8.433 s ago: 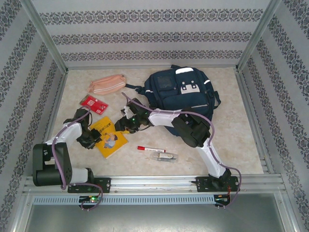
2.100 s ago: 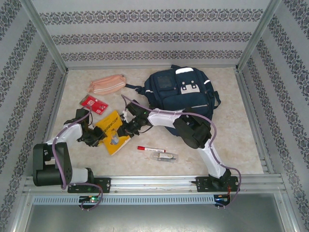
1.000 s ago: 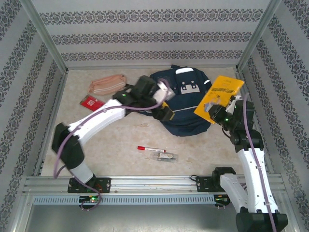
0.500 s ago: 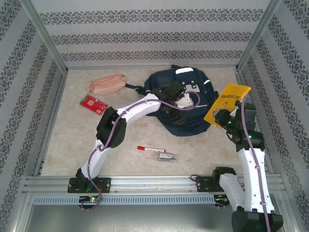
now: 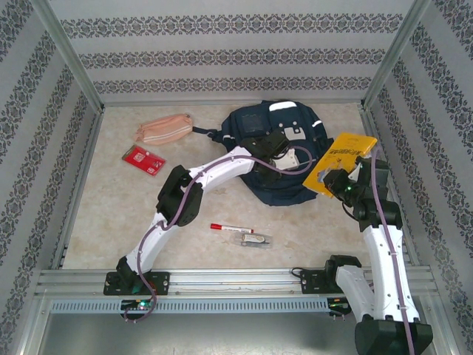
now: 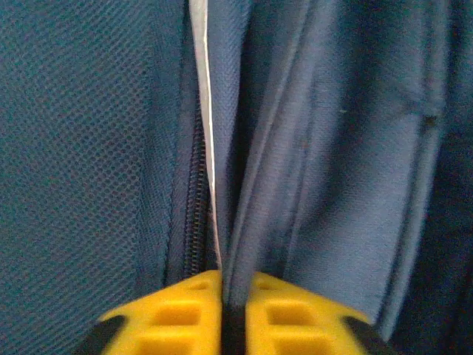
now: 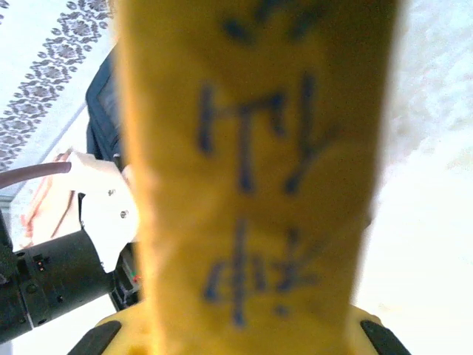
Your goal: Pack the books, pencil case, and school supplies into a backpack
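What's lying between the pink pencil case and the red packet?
Nothing. In the top view, only bare table separates the pencil case from the red packet.

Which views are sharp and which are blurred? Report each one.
Top external: evenly lit and sharp, with only faint shadows. Left wrist: backpack mesh crisp at left, fabric at right softer and darker. Right wrist: book too close to the lens, its lettering badly blurred; table at right washed out by glare.

On the book (image 7: 251,148) the lettering is blurred, the cover cut off above.
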### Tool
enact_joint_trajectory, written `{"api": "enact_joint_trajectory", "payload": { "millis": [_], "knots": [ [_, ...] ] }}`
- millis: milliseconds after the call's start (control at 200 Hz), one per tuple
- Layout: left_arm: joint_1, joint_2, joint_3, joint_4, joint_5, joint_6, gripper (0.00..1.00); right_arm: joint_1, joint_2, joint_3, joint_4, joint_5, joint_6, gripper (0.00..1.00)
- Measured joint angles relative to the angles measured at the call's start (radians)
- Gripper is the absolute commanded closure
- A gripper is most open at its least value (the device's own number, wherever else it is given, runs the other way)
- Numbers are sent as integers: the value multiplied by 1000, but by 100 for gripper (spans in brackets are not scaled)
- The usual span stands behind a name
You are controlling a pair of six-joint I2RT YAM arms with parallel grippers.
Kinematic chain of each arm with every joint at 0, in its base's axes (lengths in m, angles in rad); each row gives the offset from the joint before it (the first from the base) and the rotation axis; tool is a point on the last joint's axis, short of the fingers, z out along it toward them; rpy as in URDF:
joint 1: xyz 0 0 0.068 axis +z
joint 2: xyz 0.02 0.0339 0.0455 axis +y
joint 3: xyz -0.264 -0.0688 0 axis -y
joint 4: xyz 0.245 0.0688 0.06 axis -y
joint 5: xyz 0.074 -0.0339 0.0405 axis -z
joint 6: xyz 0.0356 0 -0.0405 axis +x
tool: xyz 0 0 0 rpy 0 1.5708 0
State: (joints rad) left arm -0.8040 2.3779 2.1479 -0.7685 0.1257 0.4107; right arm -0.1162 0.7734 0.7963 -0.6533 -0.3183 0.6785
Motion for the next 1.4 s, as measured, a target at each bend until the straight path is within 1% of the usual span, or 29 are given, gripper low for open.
{"api": "enact_joint_trajectory", "payload": {
  "millis": [85,205,360,505,625,699,754,884,994,1214,1399],
  "knots": [
    [0,-2,43,-21,-6,-24,100,0,-2,0,2,-59,27,98],
    [5,-31,72,-35,-15,-78,100,0,-10,1,8,-182,81,98],
    [32,-92,140,-47,-26,-186,100,1,11,22,39,-369,172,98],
    [74,-146,215,-49,-50,-309,100,4,20,23,132,-517,237,99],
    [98,-156,272,-49,-52,-383,100,53,35,22,213,-652,262,100],
    [101,-156,294,-51,-55,-412,100,91,39,9,240,-706,262,100],
    [100,-156,302,-55,-60,-424,100,106,36,-13,248,-723,265,100],
    [99,-156,307,-64,-59,-435,100,106,46,-89,270,-721,263,100],
    [98,-156,307,-78,-50,-435,100,106,116,-139,301,-711,249,100],
    [100,-156,307,-84,-26,-445,100,113,293,-147,377,-693,228,100],
    [106,-156,307,-84,-8,-462,100,108,308,-139,365,-693,185,100]
  ]
}}
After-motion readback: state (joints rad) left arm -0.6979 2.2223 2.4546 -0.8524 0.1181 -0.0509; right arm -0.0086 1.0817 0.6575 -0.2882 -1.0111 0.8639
